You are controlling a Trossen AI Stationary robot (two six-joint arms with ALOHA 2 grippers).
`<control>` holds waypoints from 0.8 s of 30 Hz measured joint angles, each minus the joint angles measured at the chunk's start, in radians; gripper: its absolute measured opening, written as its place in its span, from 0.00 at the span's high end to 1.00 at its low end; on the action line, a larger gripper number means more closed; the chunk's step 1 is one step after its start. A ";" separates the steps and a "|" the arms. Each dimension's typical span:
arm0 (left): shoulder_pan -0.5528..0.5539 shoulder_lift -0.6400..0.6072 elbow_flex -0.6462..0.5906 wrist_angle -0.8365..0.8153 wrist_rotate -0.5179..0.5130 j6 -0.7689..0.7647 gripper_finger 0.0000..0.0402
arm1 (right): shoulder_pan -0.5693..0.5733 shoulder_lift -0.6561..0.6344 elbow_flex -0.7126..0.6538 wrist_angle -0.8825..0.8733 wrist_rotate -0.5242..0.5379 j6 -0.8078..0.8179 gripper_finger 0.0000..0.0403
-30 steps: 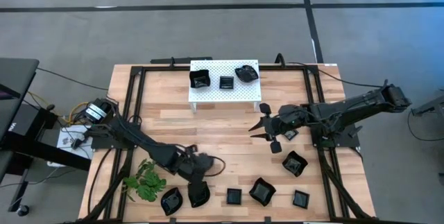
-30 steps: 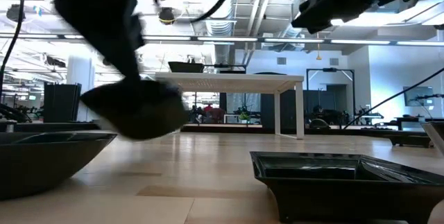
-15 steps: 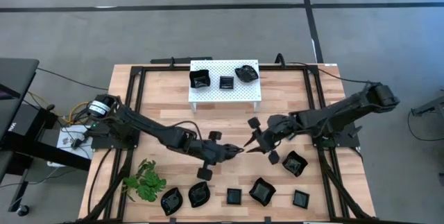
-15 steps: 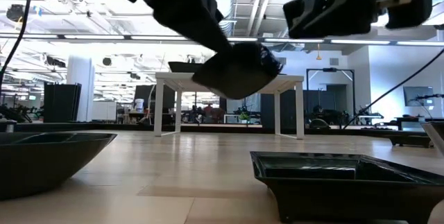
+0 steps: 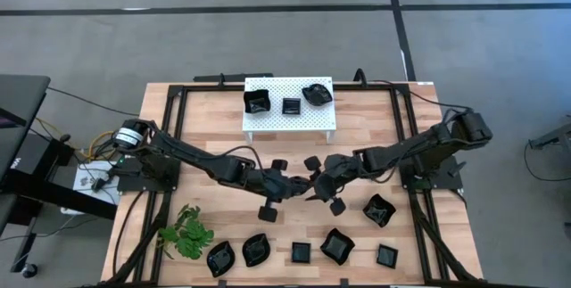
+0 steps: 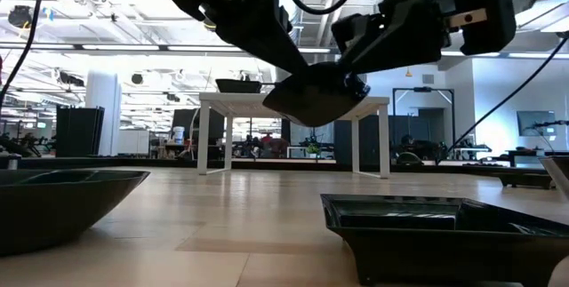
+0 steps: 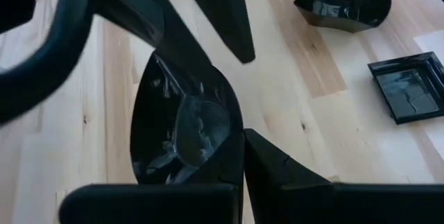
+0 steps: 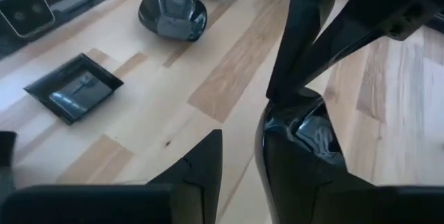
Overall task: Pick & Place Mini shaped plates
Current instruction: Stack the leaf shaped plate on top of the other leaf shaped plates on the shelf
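Note:
My left gripper [image 5: 297, 186] is over the middle of the table, shut on a leaf-shaped glossy black mini plate [image 7: 182, 128], which the low view shows in the air [image 6: 311, 98]. My right gripper [image 5: 316, 185] faces it from the right, open [image 8: 239, 160]. One of its fingers [image 7: 149, 30] lies over the plate's far end and the other [image 7: 229, 23] stands beside the plate. Three plates [image 5: 291, 105] rest on the white platform [image 5: 272, 120]. Several more plates [image 5: 301, 252] lie along the near edge. My left gripper pinches the plate's rim [image 7: 232, 151] at the end nearest it, between its two fingers. The plate is lifted clear of the table, tilted, and sticks out forward from the fingers toward the right gripper. My right gripper has one finger at the plate's far end [image 7: 173, 68]; whether it touches, I cannot tell.
The green plant sprig [image 5: 187, 232] lies at the near left. A wavy plate [image 5: 379, 209] sits near the right frame rail, and a square plate [image 7: 409, 92] lies on the wood below the grippers. Bare wood shows between the platform and the near row.
My left gripper has risen from the near-left row and carried the plate toward the table's right and far side, to the middle. My right gripper has moved toward the table's left and met it. The plate went from low over the table to lifted high.

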 joint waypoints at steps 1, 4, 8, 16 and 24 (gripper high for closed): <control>-0.002 0.000 0.000 0.001 0.000 0.000 0.99 | 0.000 0.008 0.007 0.000 0.000 -0.010 0.74; -0.005 0.000 0.000 0.002 0.000 0.000 0.99 | 0.000 0.011 0.014 0.000 0.001 -0.013 0.74; -0.005 0.000 0.000 0.007 0.000 0.000 0.99 | 0.000 0.003 0.014 -0.003 0.003 -0.011 0.76; -0.005 0.000 0.000 0.008 -0.001 -0.003 0.98 | -0.001 0.003 0.015 -0.030 0.008 -0.006 0.93; -0.006 0.000 -0.001 0.017 -0.058 -0.004 0.96 | -0.001 0.003 0.015 -0.033 0.030 -0.011 0.97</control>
